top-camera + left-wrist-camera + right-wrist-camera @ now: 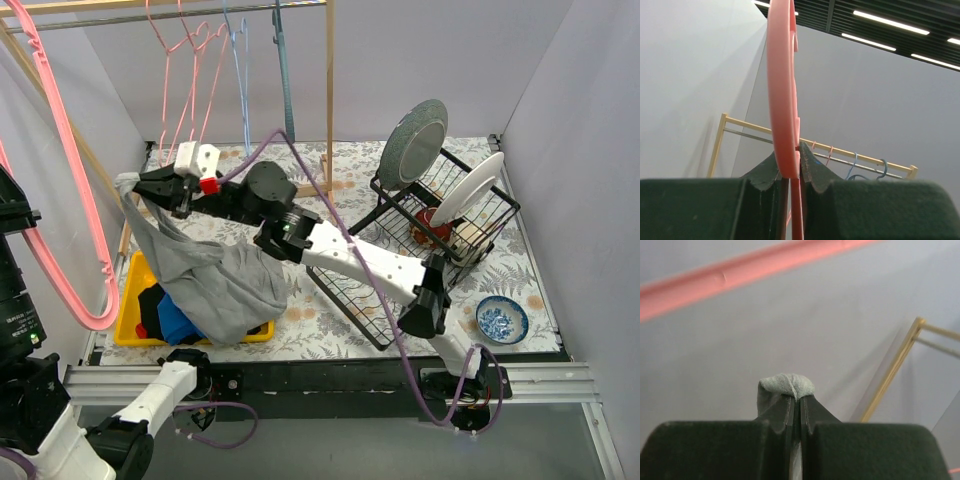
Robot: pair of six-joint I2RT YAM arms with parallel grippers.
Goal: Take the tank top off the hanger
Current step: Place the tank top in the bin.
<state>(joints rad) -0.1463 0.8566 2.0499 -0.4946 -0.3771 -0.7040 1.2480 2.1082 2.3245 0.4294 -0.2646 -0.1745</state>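
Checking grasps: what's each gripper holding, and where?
The left gripper clamps the pink hanger by its bar; right gripper pinches a bunched edge of the tank top.

– What sort of place is this?
– A robot lab. The right arm [360, 262] is bolted to a metal rail [540, 378], and plain walls [570, 90] box in the table [540, 290].
– Anything else?
– Long ceiling lights [890, 22]. And a clothes rack [328, 90] beside a dish rack [400, 215], like a pretend home.

Plain grey walls [450, 60] enclose a table [345, 160] covered in floral cloth. A wooden rack [329, 90] stands at its far edge, and light strips [890, 22] line the dark ceiling.
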